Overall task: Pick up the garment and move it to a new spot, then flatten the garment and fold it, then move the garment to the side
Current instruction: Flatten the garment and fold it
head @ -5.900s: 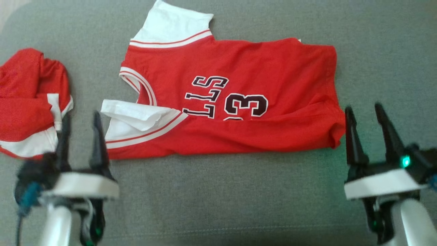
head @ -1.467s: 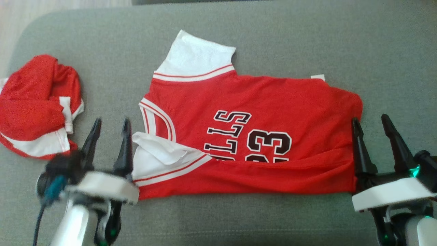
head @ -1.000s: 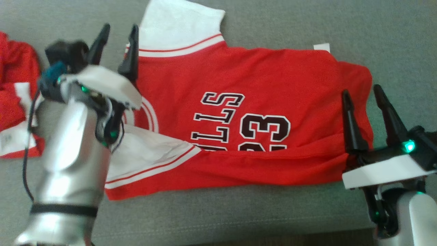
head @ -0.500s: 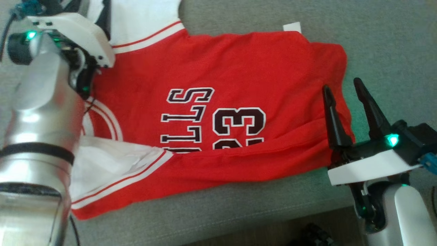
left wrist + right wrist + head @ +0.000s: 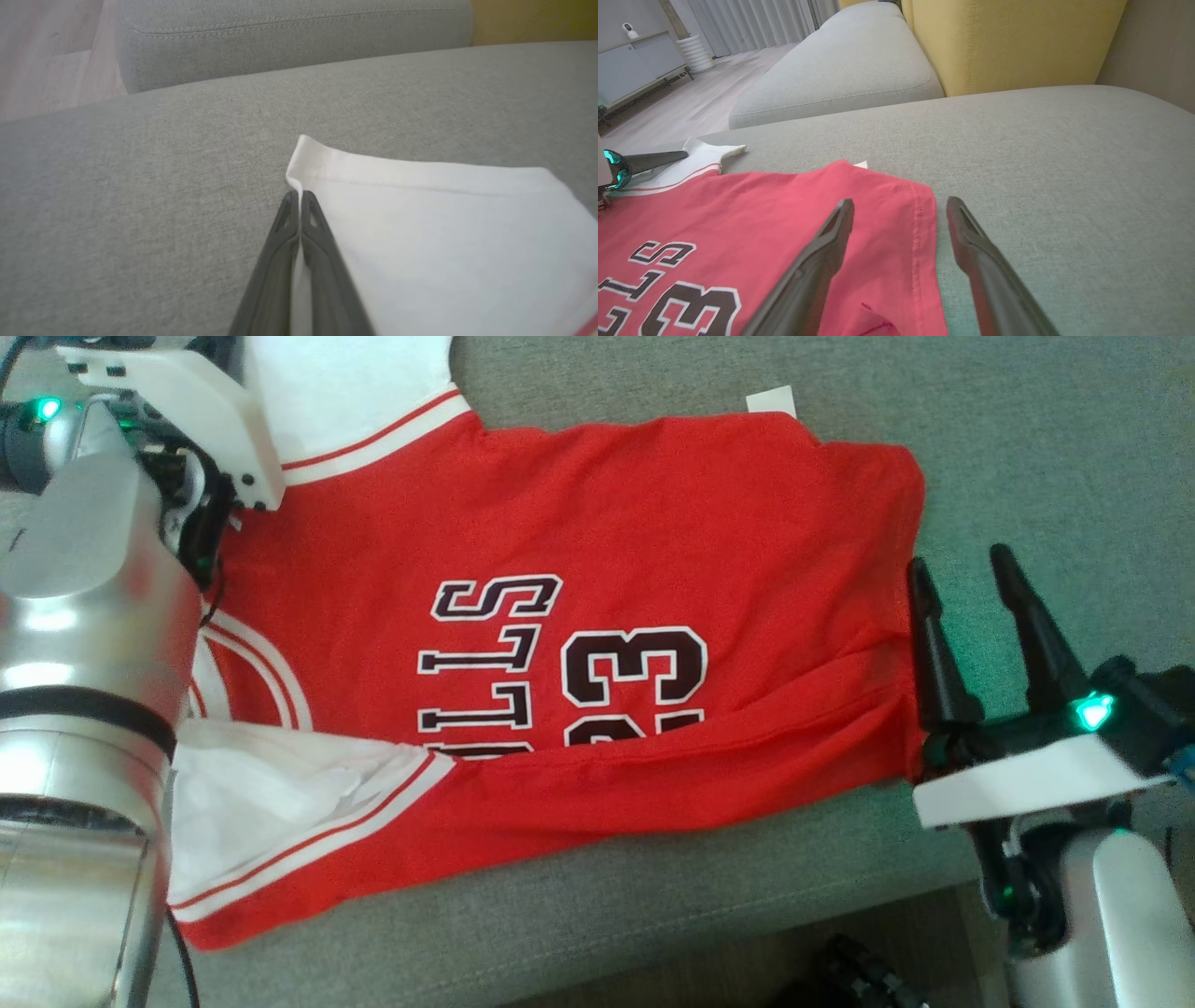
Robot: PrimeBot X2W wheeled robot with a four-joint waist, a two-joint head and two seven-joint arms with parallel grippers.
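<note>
The garment (image 5: 607,523), a red jersey with white sleeves and black lettering, lies spread on the grey sofa cushion (image 5: 1027,448). In the left wrist view my left gripper (image 5: 299,198) is shut on the edge of the far white sleeve (image 5: 420,233), near its corner, with white cloth showing between the fingers. My right gripper (image 5: 959,560) stands open at the jersey's hem. In the right wrist view the right gripper (image 5: 900,205) straddles the hem. One finger is over the red cloth (image 5: 738,210), the other over bare cushion.
A yellow back cushion (image 5: 1008,37) and a second grey seat cushion (image 5: 845,70) lie beyond the jersey. The sofa's front edge (image 5: 653,915) runs along the bottom of the head view, with dark floor at the bottom right.
The head camera has shifted. My left arm reached up to the far white sleeve and its gripper closed on the sleeve's edge. The right gripper stayed open by the hem.
</note>
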